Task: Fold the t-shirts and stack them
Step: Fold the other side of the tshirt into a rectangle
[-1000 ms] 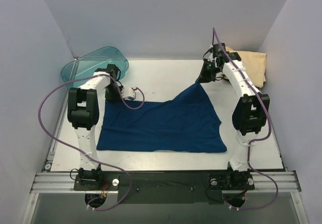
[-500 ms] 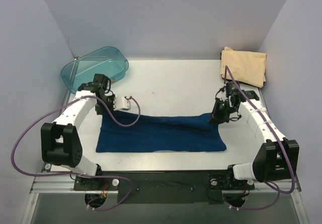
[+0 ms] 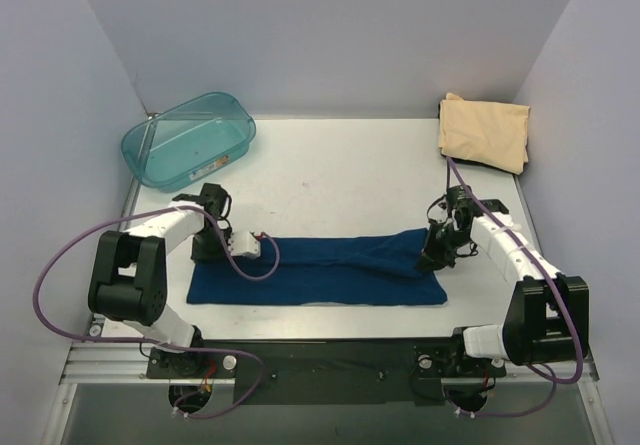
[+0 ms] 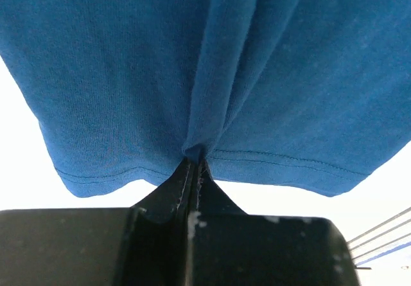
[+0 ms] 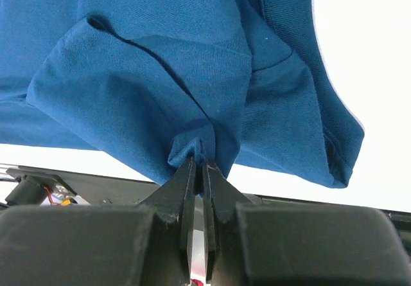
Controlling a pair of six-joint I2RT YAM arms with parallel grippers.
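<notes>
Navy blue cloth is lying in a long, narrow band across the near part of the white table. This is the navy t-shirt, doubled over on itself lengthwise, and every position below is being given relative to it. At its left end, in from the far edge, the left fingers are pressing together on the fabric. In the left wrist view those black fingers are pinching shut on a small gather of the navy t-shirt right at its stitched hem. The cloth is fanning away from the pinch in soft lengthwise folds. At the shirt's right end, also in from the far edge, the right fingers are clamping a bunched corner. In the right wrist view they are closing tightly on a puckered tuck of the navy t-shirt, with layered folds draping beyond. Both arms are bending low, one wrist at each end of the shirt. Well beyond the shirt's right end, toward the far corner, a tan t-shirt is resting as a folded rectangle. Well beyond its left end, a teal plastic tub is sitting on the table, clear of the cloth.
</notes>
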